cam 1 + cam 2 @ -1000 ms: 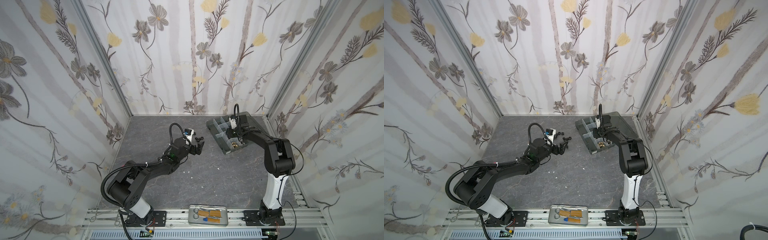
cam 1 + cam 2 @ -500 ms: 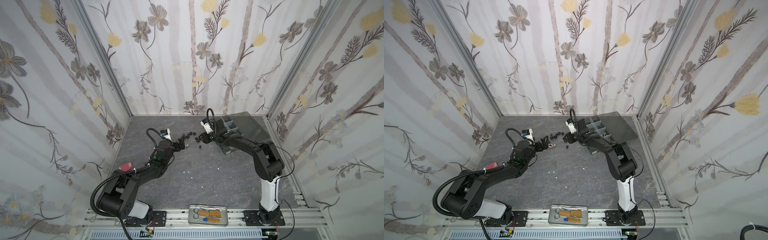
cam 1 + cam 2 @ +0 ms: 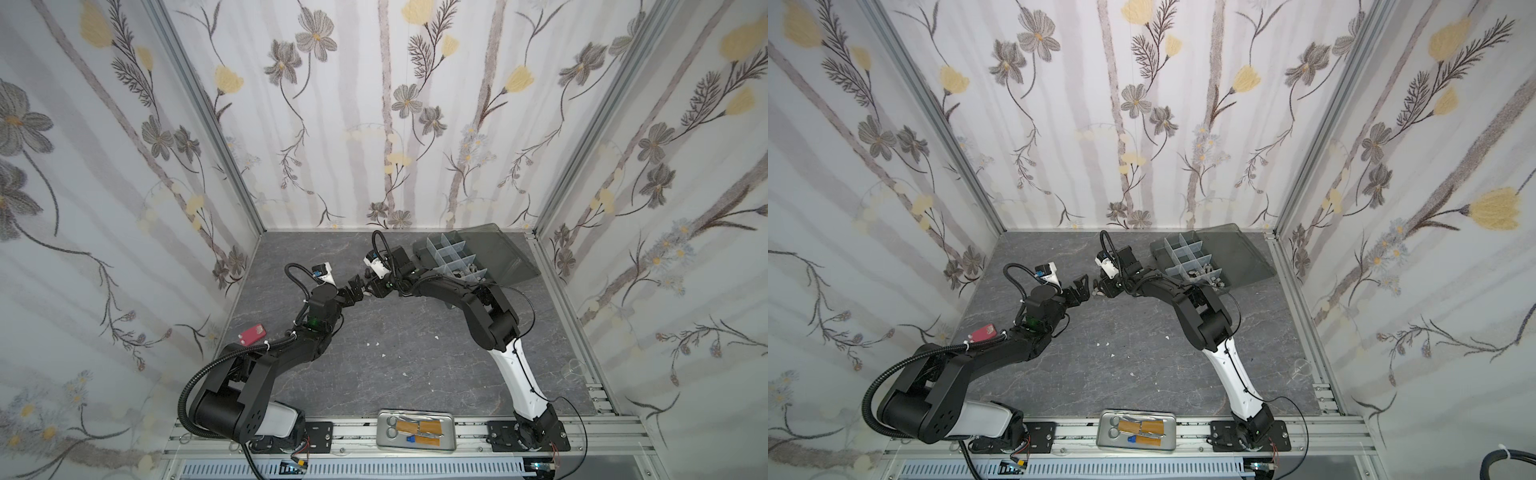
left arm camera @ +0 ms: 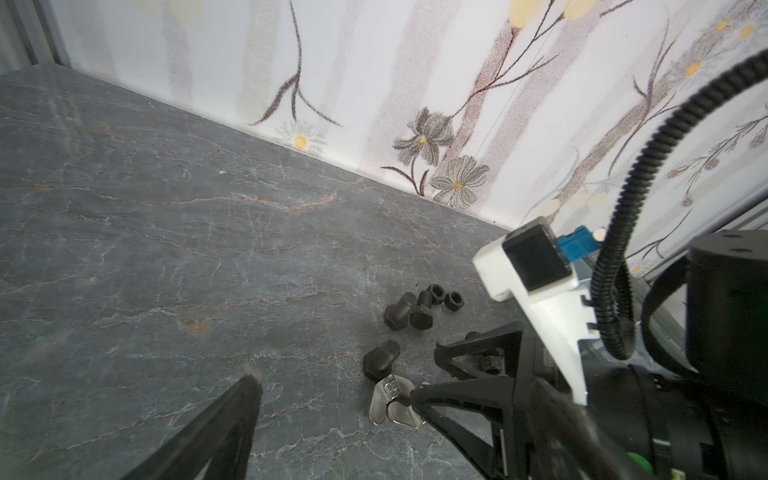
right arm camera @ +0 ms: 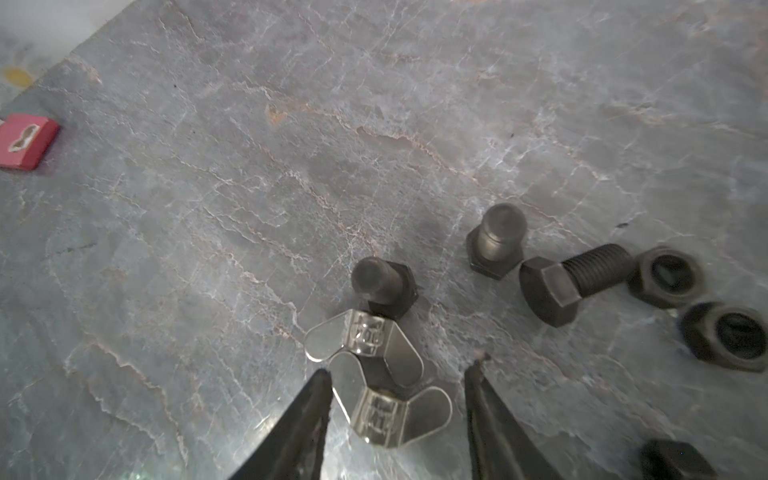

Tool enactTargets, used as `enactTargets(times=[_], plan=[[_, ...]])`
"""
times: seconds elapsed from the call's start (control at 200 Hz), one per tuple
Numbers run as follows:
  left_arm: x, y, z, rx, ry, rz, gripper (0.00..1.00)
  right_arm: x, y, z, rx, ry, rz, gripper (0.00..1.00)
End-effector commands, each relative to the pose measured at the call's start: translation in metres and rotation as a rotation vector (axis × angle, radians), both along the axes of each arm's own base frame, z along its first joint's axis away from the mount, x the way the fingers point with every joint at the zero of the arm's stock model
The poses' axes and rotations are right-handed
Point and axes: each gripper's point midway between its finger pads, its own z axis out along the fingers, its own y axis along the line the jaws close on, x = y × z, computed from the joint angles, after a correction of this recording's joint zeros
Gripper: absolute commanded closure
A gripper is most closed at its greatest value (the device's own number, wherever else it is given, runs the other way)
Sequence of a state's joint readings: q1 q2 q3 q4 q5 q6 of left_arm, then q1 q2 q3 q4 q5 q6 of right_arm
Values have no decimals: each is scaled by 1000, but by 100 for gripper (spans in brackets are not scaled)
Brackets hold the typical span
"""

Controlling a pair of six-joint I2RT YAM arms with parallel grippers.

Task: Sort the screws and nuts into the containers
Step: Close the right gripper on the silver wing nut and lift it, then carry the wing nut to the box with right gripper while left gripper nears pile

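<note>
Right wrist view: right tool [image 5: 401, 368], half open, straddles two silver wing nuts [image 5: 365, 343], gripping neither. In a top view, left tool [image 3: 354, 287] gapes empty; organizer box [image 3: 453, 257] sits at the surface's [image 3: 415, 374] one o'clock.

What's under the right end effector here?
Two overlapping silver wing nuts lie on the table between the fingers of the open right end effector, with a black bolt beside them. Whatever sits beneath the fingers themselves is covered.
</note>
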State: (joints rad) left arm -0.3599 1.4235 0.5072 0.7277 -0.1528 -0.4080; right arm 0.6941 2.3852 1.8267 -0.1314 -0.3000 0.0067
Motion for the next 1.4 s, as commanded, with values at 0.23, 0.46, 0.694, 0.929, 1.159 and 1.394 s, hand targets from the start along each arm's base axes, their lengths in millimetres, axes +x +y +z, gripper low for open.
enactTargets(times=[0.23,0.46,0.694,0.929,1.159,1.394], plan=[[8,-5,-1,-21,16,-11,0,-13,-1,-33,-115,29,31,62],[10,-4,-1,-23,17,-5,0,-31,-22,-39,-158,36,36,74],[12,-5,0,-27,17,-6,0,-50,-32,-33,-129,48,42,84],[9,-42,15,2,-38,-219,0,-56,-37,-17,-83,38,25,91],[-5,-80,22,119,-67,-456,0,-34,-62,42,63,12,-67,95],[-25,-145,24,186,-102,-725,0,10,-132,98,155,-38,-257,95]])
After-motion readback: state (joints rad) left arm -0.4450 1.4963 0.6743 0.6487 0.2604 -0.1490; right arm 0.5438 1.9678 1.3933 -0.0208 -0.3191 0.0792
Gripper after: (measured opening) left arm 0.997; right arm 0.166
